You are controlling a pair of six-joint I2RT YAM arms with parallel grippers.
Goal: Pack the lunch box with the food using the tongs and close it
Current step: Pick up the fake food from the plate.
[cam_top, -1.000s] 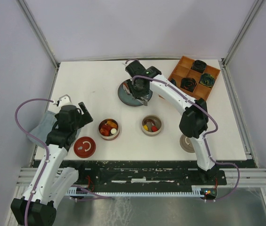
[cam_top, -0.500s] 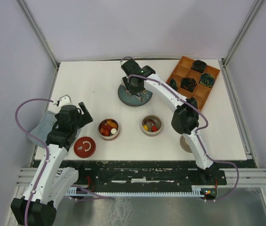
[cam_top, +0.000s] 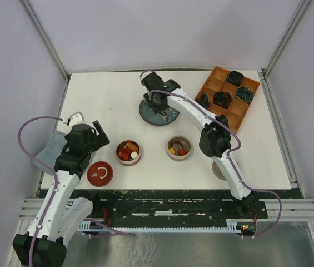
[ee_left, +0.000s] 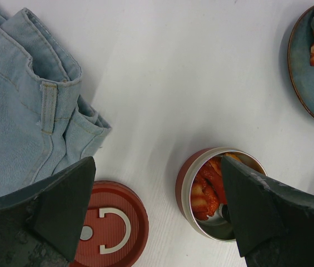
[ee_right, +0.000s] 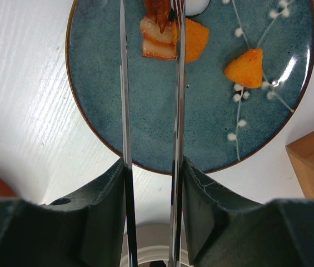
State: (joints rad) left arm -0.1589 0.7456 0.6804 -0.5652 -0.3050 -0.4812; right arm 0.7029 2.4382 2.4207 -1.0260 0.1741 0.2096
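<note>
Tongs (ee_right: 124, 100) sit pinched between the fingers of my right gripper (ee_right: 152, 181), their two arms part-squeezed and reaching over one blue plate (ee_right: 118, 83). On it I count at least four pieces of food (ee_right: 245, 68): two orange, one red-and-white strip (ee_right: 158, 43) lying between the tong arms, and one white at the frame's top edge. My left gripper (ee_left: 158, 183) hangs spread wide with nothing in it, above one red lid (ee_left: 104, 225) and one of two round tins (ee_left: 220, 192). Both tins hold food. A second, pale lid (cam_top: 219, 169) lies half hidden under my right arm. Four dark rosettes (cam_top: 222, 99) show in the wooden tray (cam_top: 239, 114), whose corner comes near the plate's right rim. Folded jeans (ee_left: 23, 111) crowd the left edge of the table (cam_top: 106, 94), and its broadest bare stretch lies left of the plate.
</note>
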